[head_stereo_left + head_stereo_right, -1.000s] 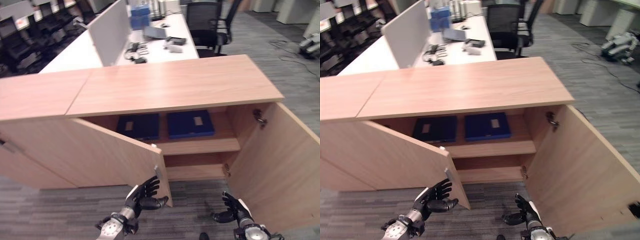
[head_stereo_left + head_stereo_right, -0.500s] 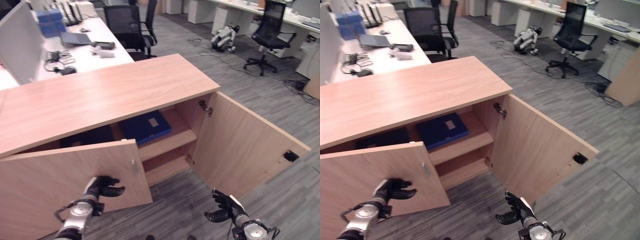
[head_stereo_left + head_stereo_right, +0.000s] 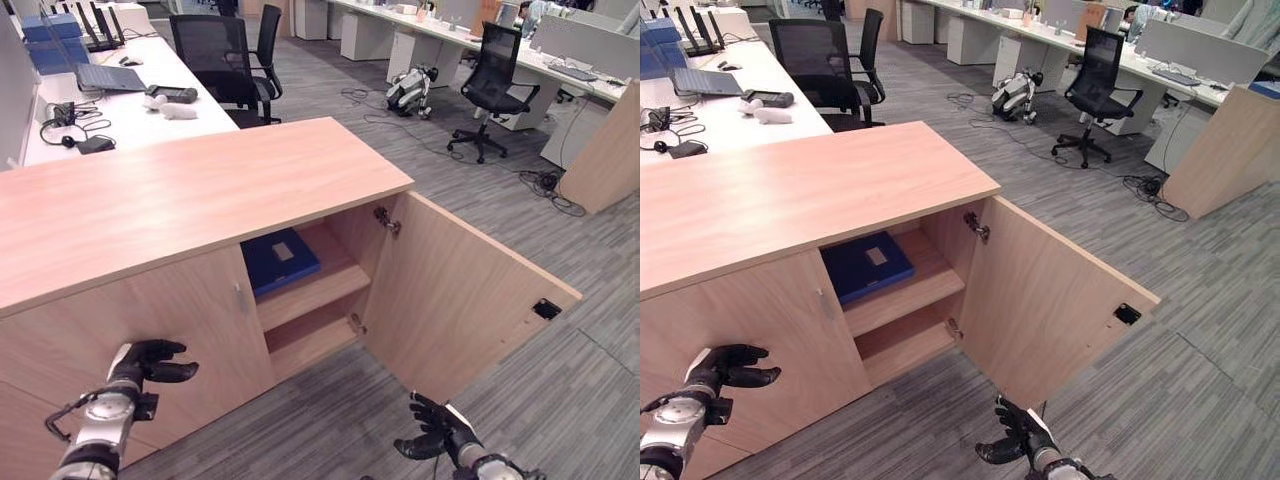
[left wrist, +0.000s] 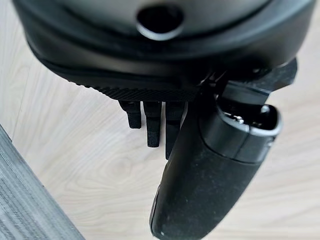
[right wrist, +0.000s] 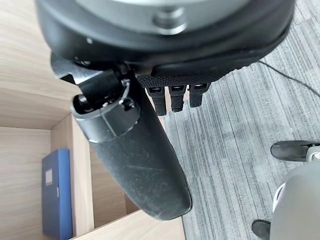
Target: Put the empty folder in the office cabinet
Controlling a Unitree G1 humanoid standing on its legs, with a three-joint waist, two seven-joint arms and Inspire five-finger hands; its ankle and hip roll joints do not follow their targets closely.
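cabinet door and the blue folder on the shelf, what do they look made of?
Cabinet door: looks like light wood-grain laminate board, matte, with flat even grain; solid wood can't be ruled out. Folder: probably plastic or coated board, smooth dark-blue cover bearing a pale label.

Grey striped carpet [image 3: 480,220] covers the office floor. White desks [image 3: 100,110] stand behind, with black swivel chairs [image 3: 495,85] nearby.

Blue folder [image 3: 280,260] partly hidden behind left door [image 3: 150,340].
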